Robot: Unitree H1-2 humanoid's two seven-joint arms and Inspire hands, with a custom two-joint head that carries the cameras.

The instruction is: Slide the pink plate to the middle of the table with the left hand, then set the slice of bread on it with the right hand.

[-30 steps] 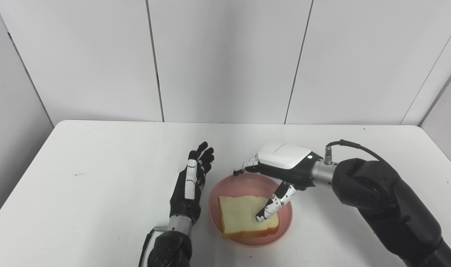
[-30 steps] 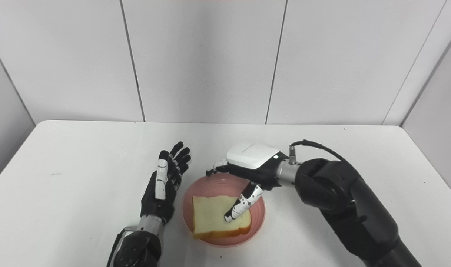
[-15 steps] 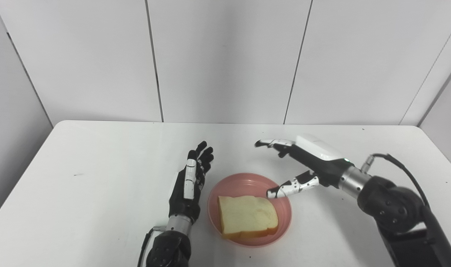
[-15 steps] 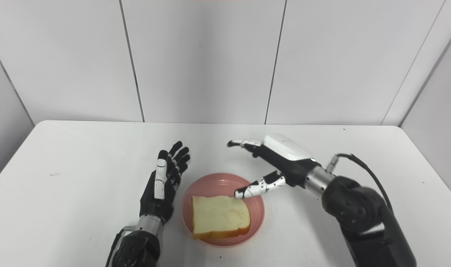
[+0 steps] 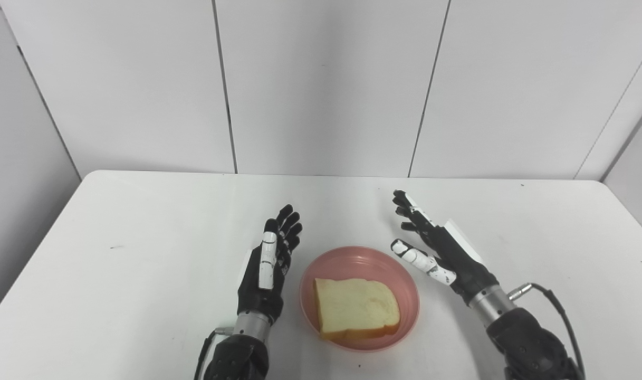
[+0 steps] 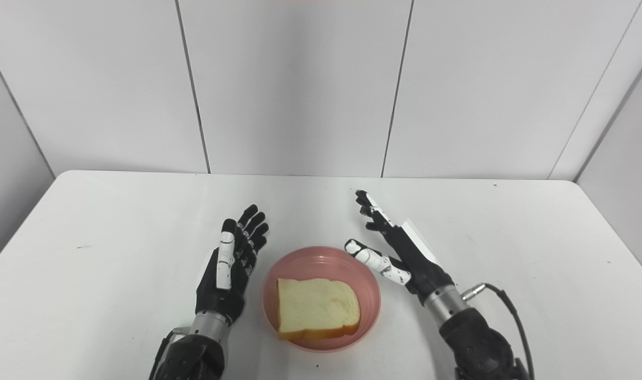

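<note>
Bread slice (image 5: 356, 307), pale with a tan crust, lies flat inside a pink plate (image 5: 410, 295) in the lower middle of the frame, on a white table (image 5: 141, 237). To the plate's left, the left hand (image 5: 268, 266) stands on edge just beside the rim, its fingers straight and held close together, holding nothing. To the plate's right, the right hand (image 5: 439, 250) is raised near the rim, its fingers spread apart and pointing toward the top of the frame, thumb angled toward the plate, also holding nothing. White wall panels (image 5: 321, 79) fill the upper half.
</note>
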